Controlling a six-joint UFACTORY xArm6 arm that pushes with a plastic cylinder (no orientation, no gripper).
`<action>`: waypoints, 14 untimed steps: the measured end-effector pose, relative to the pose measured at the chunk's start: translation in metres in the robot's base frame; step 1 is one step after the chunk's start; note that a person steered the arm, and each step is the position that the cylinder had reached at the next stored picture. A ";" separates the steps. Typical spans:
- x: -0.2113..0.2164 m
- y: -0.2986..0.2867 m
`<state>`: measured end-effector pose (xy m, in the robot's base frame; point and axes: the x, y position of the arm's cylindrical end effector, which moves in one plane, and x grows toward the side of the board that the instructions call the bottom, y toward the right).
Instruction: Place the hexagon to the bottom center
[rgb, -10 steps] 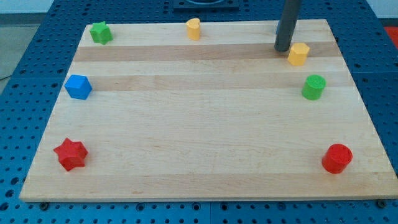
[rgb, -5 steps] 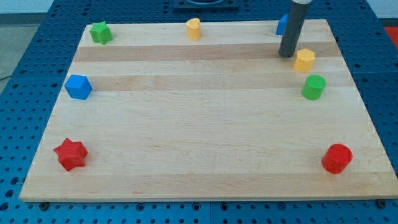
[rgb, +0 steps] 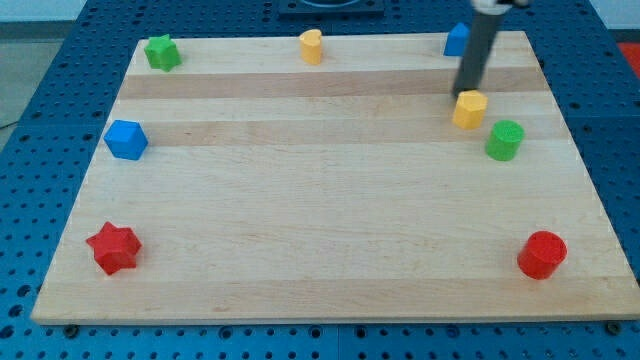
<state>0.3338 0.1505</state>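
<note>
- Far view's left: red star block (rgb: 112, 248) near the bottom corner of the wooden board (rgb: 320, 230); blue block (rgb: 126, 139), shape unclear but blocky, at the left edge; green star block (rgb: 160, 52) in the top-left corner. None of these concerns you.
- Top centre: a yellow heart-like block (rgb: 312, 46) sits at the top edge, well apart from the work.
- Bottom centre: bare board. This is your target spot and nothing has reached it.
- Right of centre, upper part: the yellow hexagon block (rgb: 469, 109), the task's thing. It lies in the board's upper right, well apart from the bottom centre.
- My tip (rgb: 467, 93) is at the hexagon's top edge, touching it or just short of it; the rod leans up toward the view's top right. There is no gripper on this rig, so nothing opens, closes or grips; the rod only pushes.
- Top right: a blue block (rgb: 457, 39), partly hidden behind the rod, shape not readable.
- Just beside the hexagon, lower right: green cylinder-like block (rgb: 505, 139), near but apart from it.
- Bottom right: red cylinder block (rgb: 542, 254).
- Progress, as a judgement: early. The tip stands on the side that suits a push toward the view's bottom, and you will need a leftward share too. Nearly the whole travel is left.
- Watch the green block; a push drifting right would clip it.
</note>
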 end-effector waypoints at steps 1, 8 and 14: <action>0.008 -0.039; 0.042 -0.078; 0.097 -0.104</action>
<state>0.4306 0.0464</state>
